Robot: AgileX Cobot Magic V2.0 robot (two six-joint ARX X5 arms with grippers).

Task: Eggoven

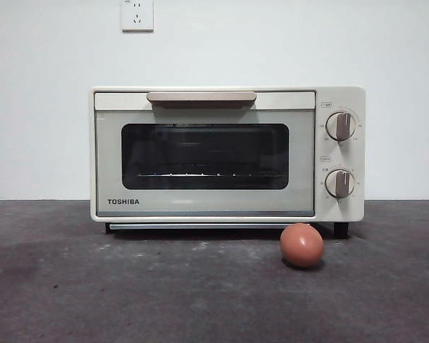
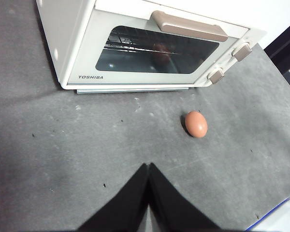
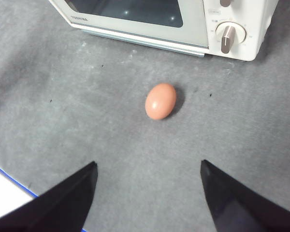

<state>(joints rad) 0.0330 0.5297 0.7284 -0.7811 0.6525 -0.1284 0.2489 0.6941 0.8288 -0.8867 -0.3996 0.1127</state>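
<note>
Right wrist view: egg (image 3: 160, 101) lies untouched beyond the wide-apart jaws.

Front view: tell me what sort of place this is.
Probably a staged robot test bench, not a real kitchen: a lone toaster oven and egg on a grey mat, before a bare white wall with one socket.

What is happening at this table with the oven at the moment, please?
Nothing is being held yet. A small reddish-brown egg lies on the dark grey table, just in front of the cream boxy TOSHIBA toaster oven, whose glass door is closed. The right hand hangs above the table with its jaws wide open and the egg ahead of it. The left hand, jaws together, waits further back.
</note>
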